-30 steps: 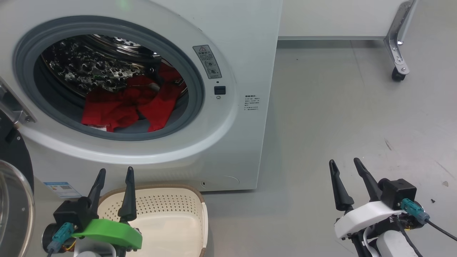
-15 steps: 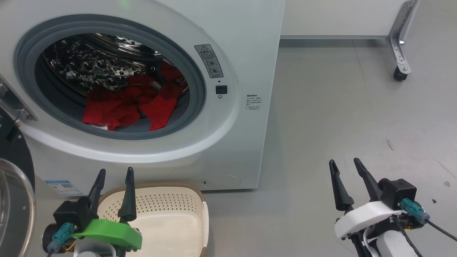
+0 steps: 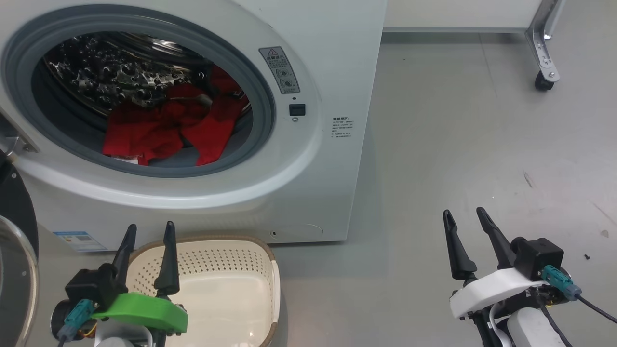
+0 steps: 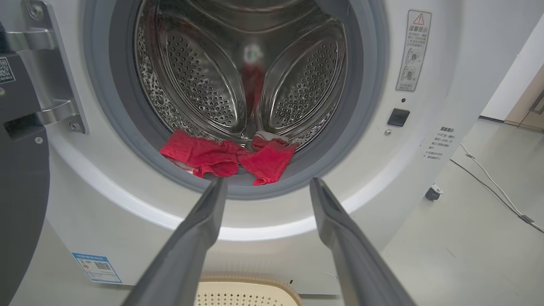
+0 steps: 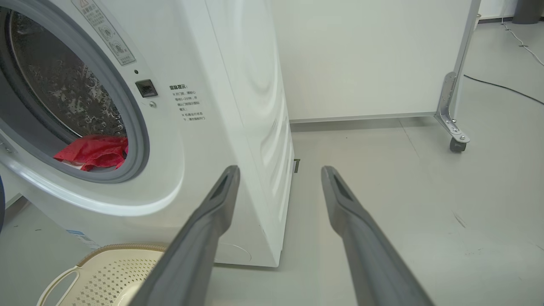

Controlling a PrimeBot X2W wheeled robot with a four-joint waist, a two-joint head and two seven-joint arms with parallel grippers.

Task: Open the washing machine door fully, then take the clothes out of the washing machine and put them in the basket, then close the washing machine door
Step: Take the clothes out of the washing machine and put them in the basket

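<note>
Currently the clothes (image 3: 164,127) lie just inside the washing machine (image 3: 308,193), at its near lip, straight beyond my left gripper (image 3: 150,225), the heap running left to right. The right gripper (image 3: 463,211) sits well to the right. Both pairs of fingers stand apart, empty. I judge the left arm nearer.

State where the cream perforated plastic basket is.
In the head view, the cream plastic basket sits on the floor at lower left, before the white washing machine, below its drum mouth, beneath and to the right of the left gripper.
</note>
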